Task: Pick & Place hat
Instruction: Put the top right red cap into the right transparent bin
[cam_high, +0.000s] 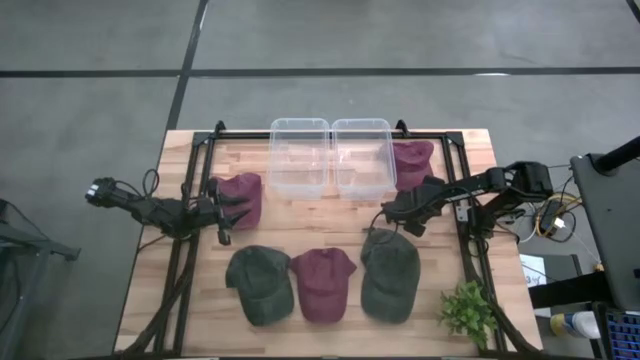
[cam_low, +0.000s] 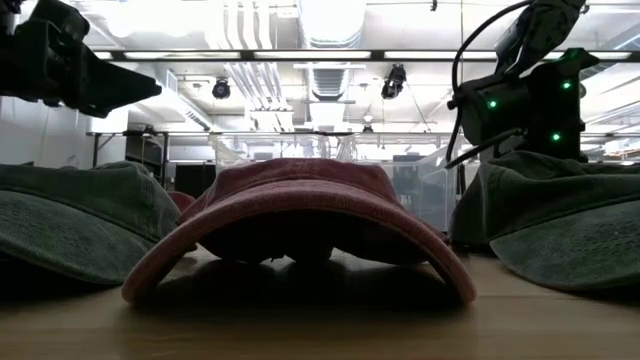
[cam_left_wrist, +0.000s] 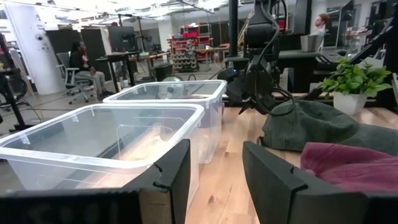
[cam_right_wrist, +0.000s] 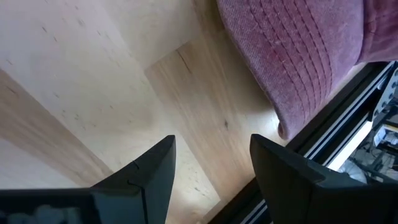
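1. Bench (cam_high: 330, 240): pale wooden butcher-block top with a black rail frame around its edges.
2. Two clear plastic bins, side by side at the far middle of the bench: left bin (cam_high: 299, 156), right bin (cam_high: 362, 156).
3. Maroon cap (cam_high: 243, 196), just left of the left bin.
4. Second maroon cap (cam_high: 411, 163), just right of the right bin, close to the black rail.
5. Near row of three caps: green cap (cam_high: 259, 283), third maroon cap (cam_high: 322, 284) in the middle, second green cap (cam_high: 389, 274).
6. Potted plant (cam_high: 467, 312), at the near right corner of the bench.
7. Left gripper (cam_high: 226, 213): high over the bench at the near edge of the first maroon cap, fingers (cam_left_wrist: 177, 177) apart, nothing between them.
8. Right gripper (cam_high: 400, 213): between the second maroon cap and the second green cap, fingers (cam_right_wrist: 155, 171) spread, only bare wood between them.
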